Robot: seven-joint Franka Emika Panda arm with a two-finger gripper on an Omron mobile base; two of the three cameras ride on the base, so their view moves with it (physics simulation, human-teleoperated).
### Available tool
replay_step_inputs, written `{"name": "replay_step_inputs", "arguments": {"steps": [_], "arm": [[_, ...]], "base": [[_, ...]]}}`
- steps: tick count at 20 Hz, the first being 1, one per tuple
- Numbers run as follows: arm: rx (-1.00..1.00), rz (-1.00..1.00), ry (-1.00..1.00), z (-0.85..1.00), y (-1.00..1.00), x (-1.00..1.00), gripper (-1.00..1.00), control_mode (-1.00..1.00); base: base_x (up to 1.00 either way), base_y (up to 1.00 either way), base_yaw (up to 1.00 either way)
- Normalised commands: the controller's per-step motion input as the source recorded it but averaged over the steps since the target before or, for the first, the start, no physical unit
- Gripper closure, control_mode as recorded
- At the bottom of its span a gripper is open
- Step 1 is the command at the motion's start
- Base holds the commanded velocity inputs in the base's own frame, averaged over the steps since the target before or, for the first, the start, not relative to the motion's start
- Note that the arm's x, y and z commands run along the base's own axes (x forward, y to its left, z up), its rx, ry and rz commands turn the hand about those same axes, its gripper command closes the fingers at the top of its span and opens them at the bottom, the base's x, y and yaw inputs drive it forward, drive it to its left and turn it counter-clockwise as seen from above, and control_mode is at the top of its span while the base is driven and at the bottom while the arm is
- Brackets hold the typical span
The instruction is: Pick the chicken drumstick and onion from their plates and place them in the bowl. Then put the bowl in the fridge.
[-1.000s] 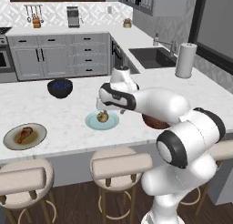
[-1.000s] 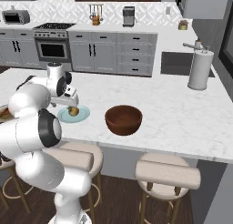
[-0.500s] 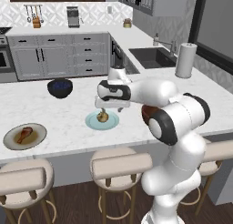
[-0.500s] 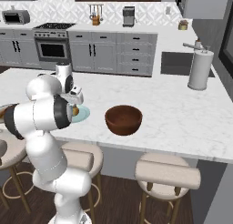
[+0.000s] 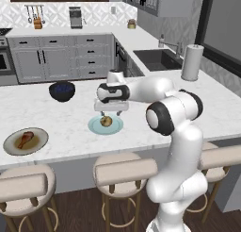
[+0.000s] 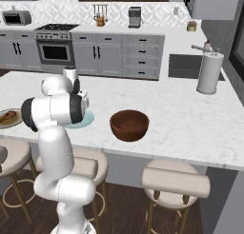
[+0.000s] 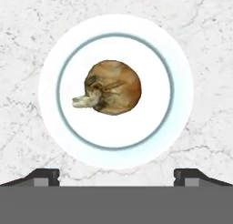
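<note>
The gripper point(image 5: 111, 114) hangs above the edge of the onion's plate in the centre of the left base view, its jaws spread as wide as they go and holding nothing. That wide spread suits the round bulb, which needs room on both sides before any squeeze. In the hand view the onion point(image 7: 110, 87) sits near the middle of the pale light blue plate point(image 7: 182, 89), slightly above frame centre, with its root tuft pointing toward the left of the frame; the two finger tips point(image 7: 43, 176) stand at the bottom corners, well apart from it, so I judge the descent is not yet done. The chicken drumstick point(image 5: 24, 139) lies on the beige-grey plate point(image 5: 38, 145) at the lower left of the left base view, untouched. The wooden bowl point(image 6: 129, 125) waits empty at the centre of the right base view, just right of the blue plate, a short carry away. A dark navy bowl point(image 5: 61, 91) stands behind, upper left, apart from the work.
</note>
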Motion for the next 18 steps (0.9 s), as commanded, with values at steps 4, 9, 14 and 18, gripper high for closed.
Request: {"name": "replay_step_inputs", "arguments": {"steps": [4, 9, 14, 18], "arm": [[-0.01, 0.0, 0.01, -0.2, 0.22, 0.48, -1.0, -1.0], [0.0, 0.0, 0.02, -0.16, 0.07, 0.41, -1.0, -1.0], [0.0, 0.0, 0.06, -0.12, -0.06, 0.15, -1.0, -1.0], [0.0, 0.0, 0.06, -0.28, 0.0, -0.01, -1.0, -1.0]], "base": [[0.0, 0.0, 0.0], [0.0, 0.0, 0.0], [0.0, 0.0, 0.0], [0.0, 0.0, 0.0]]}}
